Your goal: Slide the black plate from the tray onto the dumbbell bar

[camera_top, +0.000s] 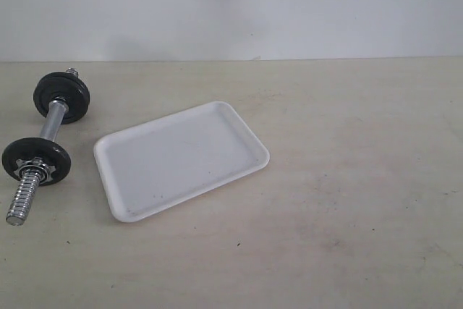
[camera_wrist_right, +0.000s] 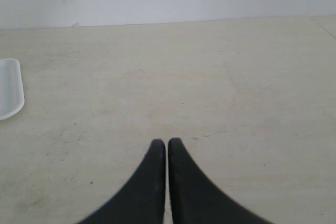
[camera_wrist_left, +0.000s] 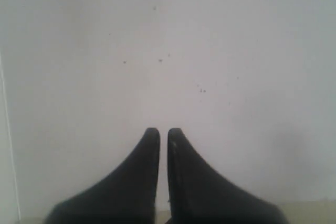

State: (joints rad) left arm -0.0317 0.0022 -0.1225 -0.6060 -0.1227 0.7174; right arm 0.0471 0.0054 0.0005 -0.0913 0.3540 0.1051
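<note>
The white tray (camera_top: pixel 181 158) lies flat left of the table's middle with nothing in it; one corner (camera_wrist_right: pixel 10 88) shows in the right wrist view. Left of it lies the chrome dumbbell bar (camera_top: pixel 52 122). The black plate (camera_top: pixel 61 97) sits on the bar's far part. A second black disc (camera_top: pixel 36 161) with a chrome star collar (camera_top: pixel 41 168) sits nearer the threaded front end (camera_top: pixel 22 197). Neither arm shows in the exterior view. My left gripper (camera_wrist_left: pixel 163 132) is shut and empty before a plain white surface. My right gripper (camera_wrist_right: pixel 166 142) is shut and empty over bare table.
The beige table (camera_top: pixel 347 193) runs back to a white wall (camera_top: pixel 289 5). The dumbbell lies close to the exterior view's left edge.
</note>
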